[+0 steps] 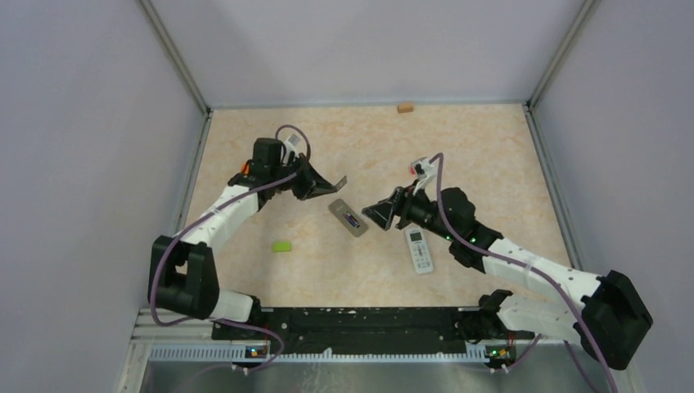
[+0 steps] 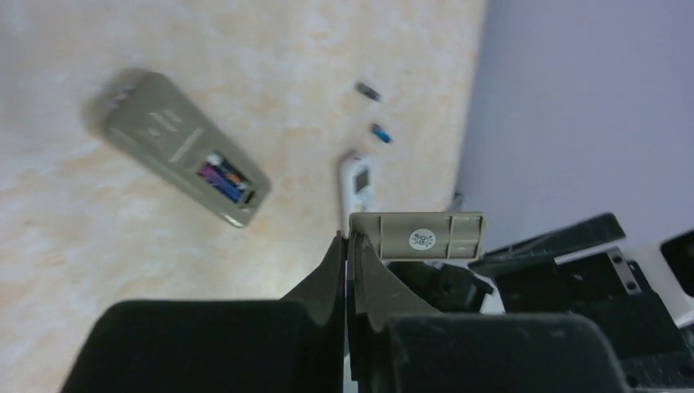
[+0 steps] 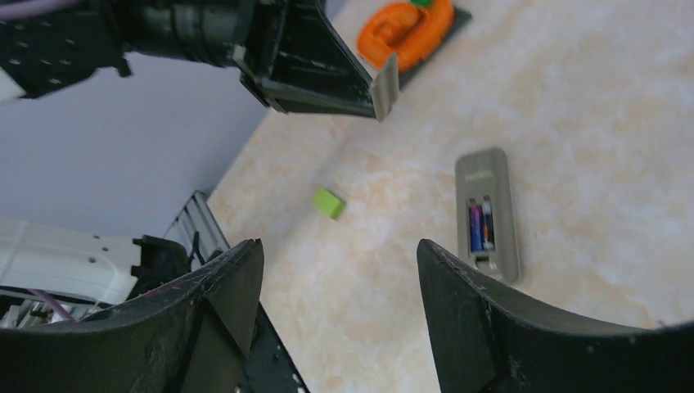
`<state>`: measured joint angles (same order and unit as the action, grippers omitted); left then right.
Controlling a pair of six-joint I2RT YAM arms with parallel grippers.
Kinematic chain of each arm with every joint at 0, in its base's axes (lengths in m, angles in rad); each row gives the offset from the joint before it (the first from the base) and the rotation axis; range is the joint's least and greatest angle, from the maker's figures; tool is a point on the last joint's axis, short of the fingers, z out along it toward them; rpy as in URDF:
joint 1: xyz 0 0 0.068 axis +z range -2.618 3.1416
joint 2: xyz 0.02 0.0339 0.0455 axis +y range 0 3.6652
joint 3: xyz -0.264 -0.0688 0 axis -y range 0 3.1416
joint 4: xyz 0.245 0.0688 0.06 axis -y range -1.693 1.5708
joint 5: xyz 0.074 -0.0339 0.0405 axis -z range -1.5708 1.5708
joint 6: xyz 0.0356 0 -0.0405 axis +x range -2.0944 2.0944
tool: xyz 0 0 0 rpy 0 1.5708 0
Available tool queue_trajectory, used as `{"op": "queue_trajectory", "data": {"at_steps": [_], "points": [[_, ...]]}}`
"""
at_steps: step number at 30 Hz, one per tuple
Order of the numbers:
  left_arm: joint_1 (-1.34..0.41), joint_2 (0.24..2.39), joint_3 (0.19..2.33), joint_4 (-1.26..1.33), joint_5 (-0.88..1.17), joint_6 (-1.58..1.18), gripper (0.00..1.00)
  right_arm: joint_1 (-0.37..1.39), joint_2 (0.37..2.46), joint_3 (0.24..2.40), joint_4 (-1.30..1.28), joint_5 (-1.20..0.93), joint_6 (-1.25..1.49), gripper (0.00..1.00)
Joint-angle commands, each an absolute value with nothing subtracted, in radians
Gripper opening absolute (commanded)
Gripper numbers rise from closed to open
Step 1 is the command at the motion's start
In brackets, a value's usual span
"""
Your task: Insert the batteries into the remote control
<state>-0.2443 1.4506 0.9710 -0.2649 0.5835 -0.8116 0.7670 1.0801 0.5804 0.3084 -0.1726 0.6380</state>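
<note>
A grey remote lies face down mid-table with its battery bay open. Two batteries sit inside the bay and also show in the right wrist view. My left gripper is shut on the grey battery cover, pinching its edge and holding it above the table, up and left of the remote. Two loose batteries lie farther off, one dark and one blue. My right gripper is open and empty, hovering just right of the grey remote.
A white remote lies face up beside my right arm. A green block lies near the front left. A small brown block sits at the back edge. Grey walls enclose the table on three sides.
</note>
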Motion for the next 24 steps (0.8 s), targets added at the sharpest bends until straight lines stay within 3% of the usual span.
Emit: {"op": "queue_trajectory", "data": {"at_steps": [1, 11, 24], "points": [[-0.247, 1.35, 0.967, -0.161, 0.85, -0.954, 0.0, 0.758, 0.98, 0.569, 0.579, -0.212, 0.527, 0.7], [-0.287, 1.216, 0.876, 0.23, 1.132, -1.31, 0.0, 0.762, 1.047, 0.597, 0.868, -0.433, 0.247, 0.7], [-0.301, 1.173, 0.87, 0.222, 1.145, -1.293, 0.0, 0.776, 1.197, 0.681, 0.991, -0.549, 0.123, 0.7]]}}
